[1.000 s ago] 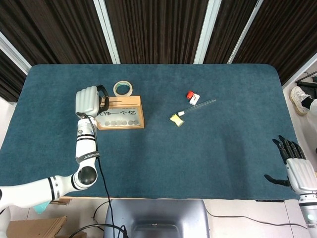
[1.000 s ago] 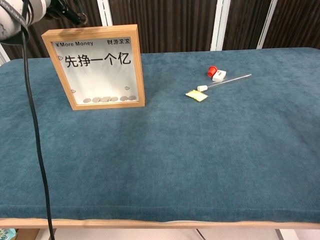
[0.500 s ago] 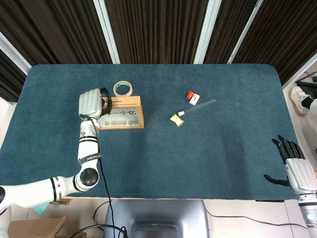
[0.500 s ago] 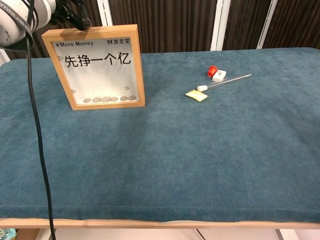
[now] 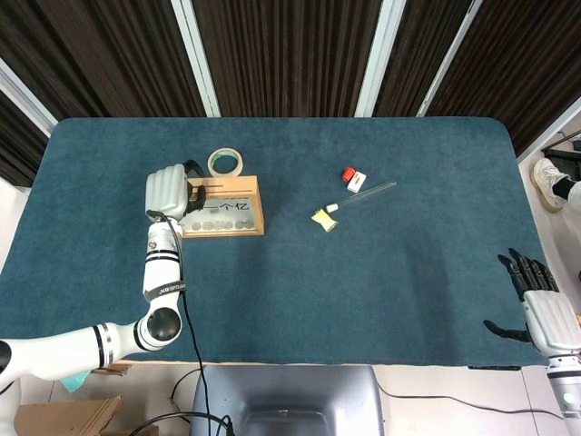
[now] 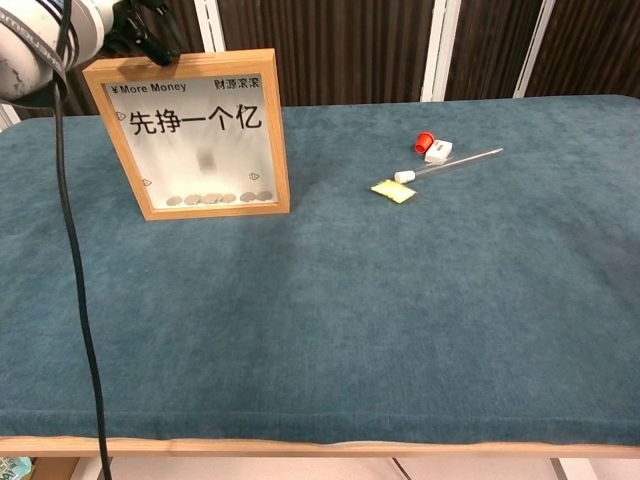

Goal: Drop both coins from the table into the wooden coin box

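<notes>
**A:** Where is the wooden coin box (image 6: 196, 133) sitting?

**B:** It is standing upright on the blue table (image 5: 381, 291), in the left half, toward the far side. Its clear front is carrying the print "¥More Money" at the top left, some small characters at the top right that I am not making out, and large black characters reading "先挣一个亿". A row of coins (image 6: 218, 198) is lying along the bottom inside, and a blurred grey smudge (image 6: 206, 160) is showing behind the pane partway up; I cannot tell what it is.

**A:** And the left hand (image 5: 169, 191)?

**B:** It is hovering at the box's top left corner, fingers curled toward the top edge. Whether it is pinching anything, I cannot tell; the fingertips are hidden in both views.

**A:** The right hand (image 5: 536, 304)?

**B:** It is hovering at the near right edge of the table, fingers spread apart and holding nothing.

**A:** Anything else lying around?

**B:** A roll of tape (image 5: 225, 163) is lying just beyond the box. Right of it, well apart, a red cap (image 6: 424, 143) is touching a small white piece (image 6: 438, 151), and a thin clear rod (image 6: 450, 163) is ending beside a yellow packet (image 6: 394, 190).
</notes>
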You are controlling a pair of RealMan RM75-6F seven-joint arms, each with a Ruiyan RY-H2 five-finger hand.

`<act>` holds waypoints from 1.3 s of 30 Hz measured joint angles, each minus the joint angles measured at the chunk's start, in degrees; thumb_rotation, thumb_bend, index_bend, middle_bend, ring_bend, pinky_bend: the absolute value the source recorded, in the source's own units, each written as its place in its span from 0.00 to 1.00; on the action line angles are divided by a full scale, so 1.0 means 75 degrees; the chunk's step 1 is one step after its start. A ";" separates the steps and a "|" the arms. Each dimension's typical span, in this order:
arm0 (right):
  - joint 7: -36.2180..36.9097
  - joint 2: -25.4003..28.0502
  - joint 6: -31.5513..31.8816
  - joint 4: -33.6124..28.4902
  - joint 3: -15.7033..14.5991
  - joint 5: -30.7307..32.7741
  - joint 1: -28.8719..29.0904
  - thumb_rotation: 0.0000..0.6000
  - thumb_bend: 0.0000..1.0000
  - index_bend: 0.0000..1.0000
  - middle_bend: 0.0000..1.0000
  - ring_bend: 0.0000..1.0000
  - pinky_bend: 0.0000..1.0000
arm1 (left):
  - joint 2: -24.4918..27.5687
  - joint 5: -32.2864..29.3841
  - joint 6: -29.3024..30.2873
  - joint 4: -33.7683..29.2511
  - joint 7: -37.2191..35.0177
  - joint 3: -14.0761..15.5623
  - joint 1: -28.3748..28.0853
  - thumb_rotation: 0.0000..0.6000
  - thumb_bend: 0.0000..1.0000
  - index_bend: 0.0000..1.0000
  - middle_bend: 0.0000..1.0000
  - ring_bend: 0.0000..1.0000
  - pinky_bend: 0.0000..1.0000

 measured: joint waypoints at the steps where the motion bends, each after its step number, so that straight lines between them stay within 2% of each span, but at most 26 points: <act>1: 0.0017 0.0011 -0.0011 0.0000 -0.0012 -0.0020 0.0004 1.00 0.19 0.00 0.00 0.00 0.00 | -0.0002 0.0041 0.0005 0.0009 -0.0028 0.0011 0.0002 1.00 0.43 0.39 1.00 1.00 1.00; 8: 0.0001 0.0018 0.0037 -0.0009 -0.0024 -0.0040 -0.0017 1.00 0.19 0.00 0.00 0.00 0.00 | 0.0235 0.0514 -0.0102 -0.0385 -0.0336 0.0171 0.0168 1.00 0.42 0.34 0.99 0.99 1.00; 9: 0.0001 0.0020 0.0055 -0.0010 -0.0029 -0.0054 -0.0025 1.00 0.19 0.00 0.00 0.00 0.00 | 0.0317 0.0667 -0.0102 -0.0527 -0.0397 0.0222 0.0233 1.00 0.42 0.32 0.94 0.94 1.00; 10: -0.0009 0.0020 0.0086 -0.0011 -0.0035 -0.0075 -0.0035 1.00 0.19 0.00 0.00 0.00 0.00 | 0.0413 0.0861 -0.0091 -0.0690 -0.0464 0.0293 0.0317 1.00 0.42 0.28 0.80 0.80 0.98; 11: -0.0032 0.0015 0.0102 -0.0011 -0.0039 -0.0089 -0.0041 1.00 0.19 0.00 0.00 0.00 0.00 | 0.0574 0.1182 -0.0070 -0.0950 -0.0563 0.0426 0.0464 1.00 0.42 0.26 0.69 0.69 0.92; 12: -0.0063 0.0007 0.0112 -0.0013 -0.0045 -0.0102 -0.0045 1.00 0.19 0.00 0.00 0.00 0.00 | 0.0723 0.1463 -0.0061 -0.1180 -0.0650 0.0557 0.0603 1.00 0.42 0.23 0.52 0.49 0.74; 13: -0.0114 -0.0011 0.0120 -0.0020 -0.0056 -0.0122 -0.0048 1.00 0.19 0.00 0.00 0.00 0.00 | 0.0903 0.1773 -0.0056 -0.1443 -0.0754 0.0720 0.0770 1.00 0.42 0.19 0.37 0.30 0.48; 14: -0.0160 -0.0025 0.0122 -0.0026 -0.0068 -0.0141 -0.0049 1.00 0.19 0.00 0.00 0.00 0.00 | 0.1189 0.2223 -0.0047 -0.1829 -0.0910 0.0987 0.1038 1.00 0.41 0.17 0.30 0.20 0.32; 16: -0.0305 -0.0074 0.0123 -0.0042 -0.0105 -0.0202 -0.0047 1.00 0.19 0.00 0.00 0.00 0.00 | 0.1638 0.2967 -0.0009 -0.2412 -0.1180 0.1463 0.1492 1.00 0.41 0.15 0.20 0.07 0.13; 18: -0.0478 -0.0133 0.0119 -0.0054 -0.0147 -0.0272 -0.0042 1.00 0.19 0.00 0.00 0.00 0.00 | 0.2060 0.3942 0.0088 -0.2903 -0.1596 0.2051 0.2034 1.00 0.41 0.14 0.13 0.01 0.05; 21: -0.0841 -0.0290 0.0116 -0.0054 -0.0216 -0.0412 -0.0025 1.00 0.19 0.00 0.00 0.00 0.00 | 0.2492 0.5477 0.0394 -0.2989 -0.2422 0.2974 0.2914 1.00 0.42 0.09 0.08 0.00 0.00; 23: -0.1141 -0.0446 0.0100 -0.0022 -0.0259 -0.0498 -0.0002 1.00 0.19 0.00 0.00 0.00 0.00 | 0.2669 0.6468 0.0795 -0.2655 -0.3133 0.3635 0.3692 1.00 0.42 0.07 0.06 0.00 0.00; 27: -0.1639 -0.0733 0.0065 0.0029 -0.0355 -0.0649 0.0028 1.00 0.19 0.00 0.00 0.00 0.00 | 0.2673 0.7424 0.1745 -0.1512 -0.4042 0.4438 0.5181 1.00 0.41 0.04 0.04 0.00 0.00; 29: -0.1808 -0.0847 0.0121 0.0055 -0.0388 -0.0718 0.0015 1.00 0.19 0.00 0.00 0.00 0.00 | 0.2578 0.7440 0.2105 -0.0918 -0.4204 0.4700 0.5806 1.00 0.38 0.02 0.03 0.00 0.00; 32: -0.1911 -0.0930 0.0215 0.0077 -0.0392 -0.0721 -0.0022 1.00 0.19 0.00 0.00 0.00 0.00 | 0.2545 0.7282 0.2331 -0.0568 -0.4245 0.5001 0.6241 1.00 0.36 0.02 0.04 0.00 0.00; 39: -0.1902 -0.0909 0.0283 0.0093 -0.0398 -0.0689 -0.0075 1.00 0.19 0.00 0.00 0.00 0.00 | 0.2425 0.7748 0.2611 -0.0359 -0.4505 0.4941 0.6509 1.00 0.36 0.02 0.02 0.00 0.00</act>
